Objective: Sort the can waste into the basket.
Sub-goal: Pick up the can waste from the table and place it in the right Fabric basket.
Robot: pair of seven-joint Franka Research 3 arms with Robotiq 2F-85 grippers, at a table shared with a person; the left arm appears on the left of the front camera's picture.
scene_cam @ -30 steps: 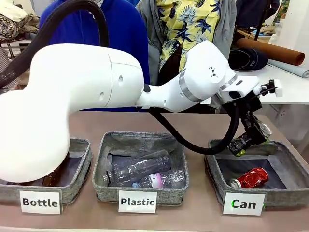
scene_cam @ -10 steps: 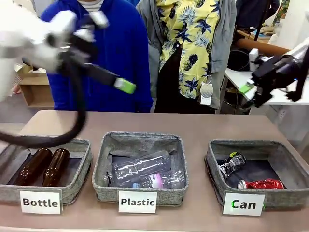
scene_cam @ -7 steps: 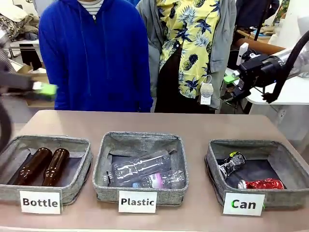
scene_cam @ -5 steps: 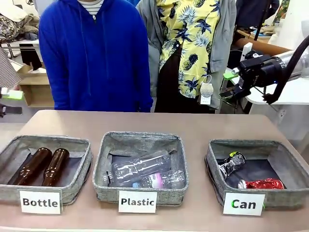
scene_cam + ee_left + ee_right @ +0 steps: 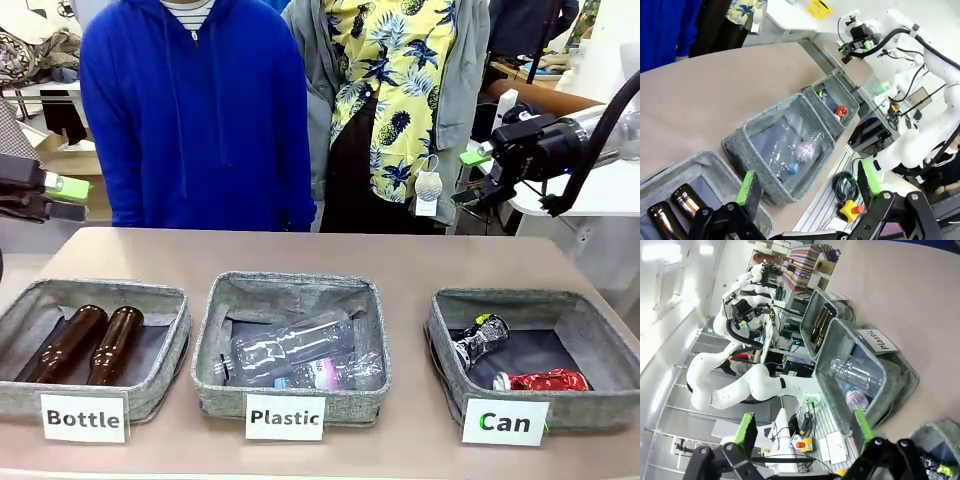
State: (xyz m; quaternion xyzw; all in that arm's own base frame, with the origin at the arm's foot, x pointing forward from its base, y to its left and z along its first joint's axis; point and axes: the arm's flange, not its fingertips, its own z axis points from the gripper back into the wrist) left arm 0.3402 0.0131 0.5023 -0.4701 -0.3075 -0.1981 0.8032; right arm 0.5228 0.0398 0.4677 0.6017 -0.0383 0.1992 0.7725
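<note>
Both cans lie in the grey felt basket (image 5: 437, 335) with the "Can" label at the right of the table. The crushed red can (image 5: 545, 380) rests near its front, and the slim black can (image 5: 478, 340) lies tilted behind it. My left gripper (image 5: 72, 198) hovers open at the far left edge, above and behind the "Bottle" basket. Raised above the table's far right edge, my right gripper (image 5: 468, 177) is open too. In the left wrist view my left gripper (image 5: 807, 182) holds nothing, and the red can (image 5: 841, 111) shows far off. My right gripper (image 5: 804, 426) is likewise bare.
The "Plastic" basket (image 5: 215, 335) in the middle holds clear bottles. The "Bottle" basket (image 5: 170, 345) at the left holds two brown glass bottles (image 5: 90, 345). Two people stand close behind the table's far edge. The tabletop behind the baskets is bare.
The left arm has pulled back from over the "Can" basket to the far left, leaving the black can in the basket. The right gripper has moved far to the left. Both cans lie still.
</note>
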